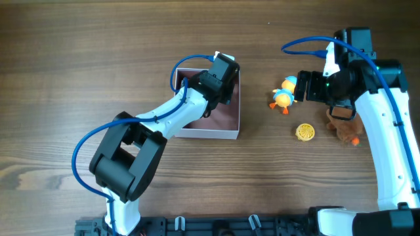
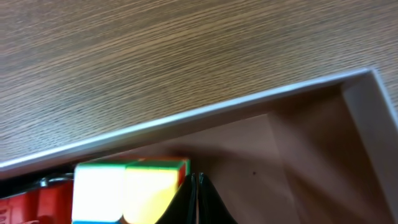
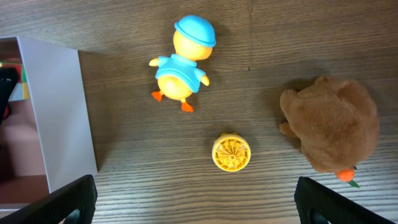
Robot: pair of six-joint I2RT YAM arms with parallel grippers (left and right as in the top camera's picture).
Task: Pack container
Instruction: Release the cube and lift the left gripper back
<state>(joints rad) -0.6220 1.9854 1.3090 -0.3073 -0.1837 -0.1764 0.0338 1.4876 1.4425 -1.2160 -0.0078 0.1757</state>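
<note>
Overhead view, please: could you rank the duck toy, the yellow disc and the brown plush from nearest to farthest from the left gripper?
The left gripper is at the container.
1. Duck toy, just right of the container.
2. Yellow disc, further right and toward the front.
3. Brown plush, farthest right, beyond the disc.

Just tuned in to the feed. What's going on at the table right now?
The left claw is down inside the container. It is shut on nothing, right beside a multicoloured cube that already lies in the box. The right claw hangs open over the table, above three toys not yet packed: a duck in a blue hat, a yellow ridged disc and a brown plush.
</note>
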